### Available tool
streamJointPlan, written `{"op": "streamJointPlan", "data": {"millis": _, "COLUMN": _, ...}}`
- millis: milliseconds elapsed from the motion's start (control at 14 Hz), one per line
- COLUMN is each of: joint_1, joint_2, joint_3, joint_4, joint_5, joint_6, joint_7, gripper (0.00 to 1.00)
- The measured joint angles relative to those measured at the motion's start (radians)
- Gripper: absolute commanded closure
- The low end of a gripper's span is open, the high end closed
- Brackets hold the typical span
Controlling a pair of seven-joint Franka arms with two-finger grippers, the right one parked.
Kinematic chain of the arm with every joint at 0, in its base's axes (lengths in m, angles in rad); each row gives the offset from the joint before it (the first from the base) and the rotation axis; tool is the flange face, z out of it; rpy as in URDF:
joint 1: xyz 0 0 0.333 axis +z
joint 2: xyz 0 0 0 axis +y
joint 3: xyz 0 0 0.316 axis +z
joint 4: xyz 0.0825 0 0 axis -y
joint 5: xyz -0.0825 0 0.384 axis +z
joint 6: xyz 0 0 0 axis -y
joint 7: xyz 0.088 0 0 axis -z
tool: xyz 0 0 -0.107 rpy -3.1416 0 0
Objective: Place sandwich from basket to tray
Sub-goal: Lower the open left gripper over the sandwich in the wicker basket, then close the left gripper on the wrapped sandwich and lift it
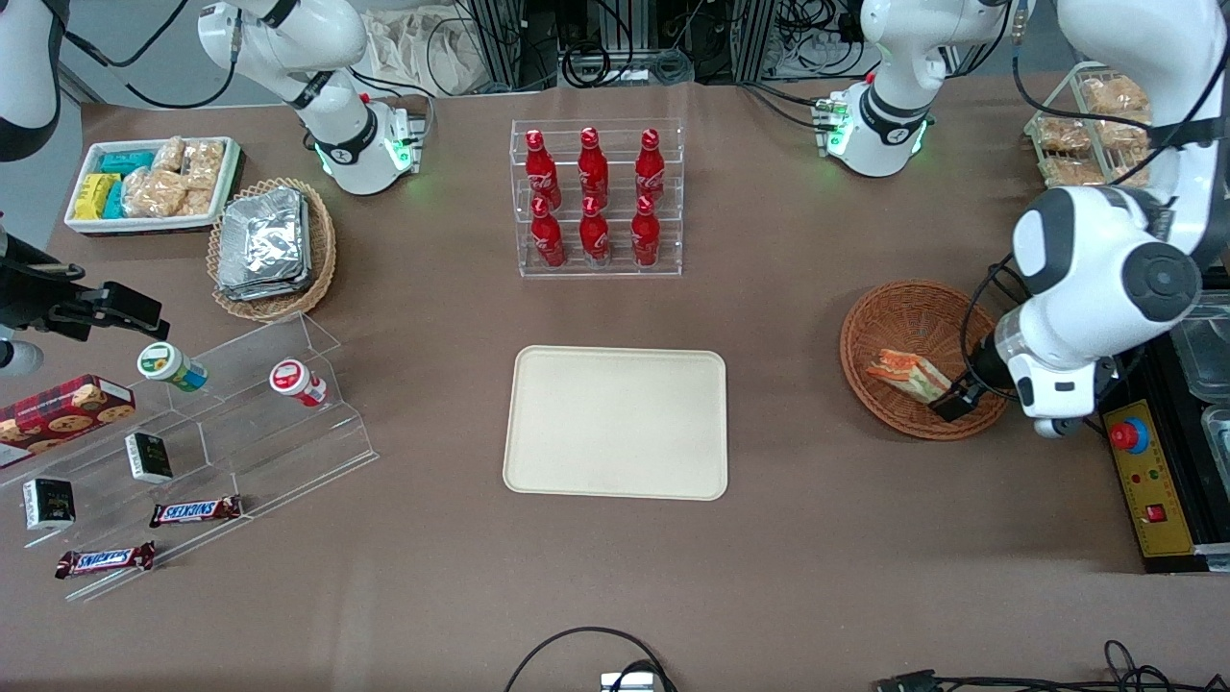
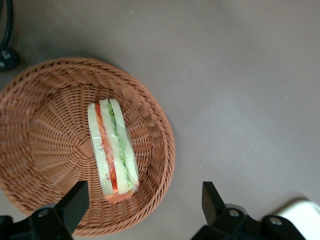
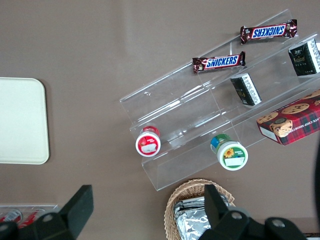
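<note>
Gripper (image 2: 142, 200) hangs over the basket (image 1: 870, 332), fingers (image 2: 75, 200) spread wide, gripping nothing; sandwich (image 1: 908, 375) lies in it, tray (image 1: 616, 421) bare mid-surface. 2 bars (image 3: 219, 62) read SNICKERS; 6 red bottles (image 1: 594, 197) racked farther from the camera than the tray.

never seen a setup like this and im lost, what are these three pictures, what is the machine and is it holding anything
These are two white robot arms at a brown table. One picture looks at the whole table from the front; the other two come from cameras on each arm's wrist, looking down past black fingers.

The working arm's gripper hangs open over the edge of the reddish woven basket, holding nothing. The sandwich lies in that basket.

The cream tray in the middle of the table, with nothing on it, is where the sandwich should go. Also on the table: a clear rack of red bottles, and, toward the parked arm's end, Snickers bars and small tubs on a clear stepped stand.
</note>
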Motion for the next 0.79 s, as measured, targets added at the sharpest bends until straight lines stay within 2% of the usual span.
{"op": "streamJointPlan", "data": {"millis": 143, "joint_1": 0.0, "joint_2": -0.013, "joint_3": 0.0, "joint_4": -0.098, "joint_5": 0.0, "joint_6": 0.104, "joint_7": -0.121, "gripper": 0.0}}
{"op": "streamJointPlan", "data": {"millis": 286, "joint_1": 0.0, "joint_2": -0.012, "joint_3": 0.0, "joint_4": -0.138, "joint_5": 0.0, "joint_6": 0.121, "joint_7": -0.2, "gripper": 0.0}}
{"op": "streamJointPlan", "data": {"millis": 786, "joint_1": 0.0, "joint_2": 0.029, "joint_3": 0.001, "joint_4": -0.18, "joint_5": 0.0, "joint_6": 0.133, "joint_7": -0.241, "gripper": 0.0}}
